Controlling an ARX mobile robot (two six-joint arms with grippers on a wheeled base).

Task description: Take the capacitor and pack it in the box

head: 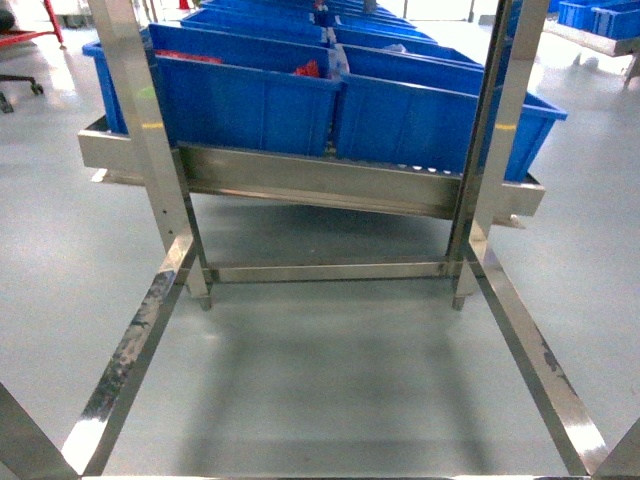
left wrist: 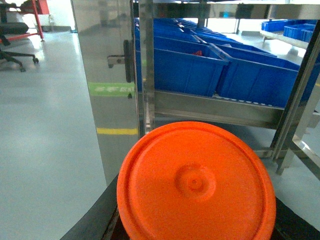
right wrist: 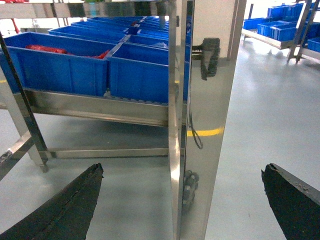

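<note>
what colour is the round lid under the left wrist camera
Orange round lid, clearest in the left wrist view.

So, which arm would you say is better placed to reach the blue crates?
Probably right: the right gripper is open, empty, facing the blue crates; an orange disc fills the left wrist view.

Glossy blue plastic crates (head: 250, 100) sit on a rack (head: 320, 185) of brushed, reflective steel with scuffed lower rails, above a smooth grey floor (head: 330, 380) with a soft sheen, while an orange disc (left wrist: 196, 186) looks like smooth matt plastic and the right gripper's fingers (right wrist: 60, 210) rough black.
</note>
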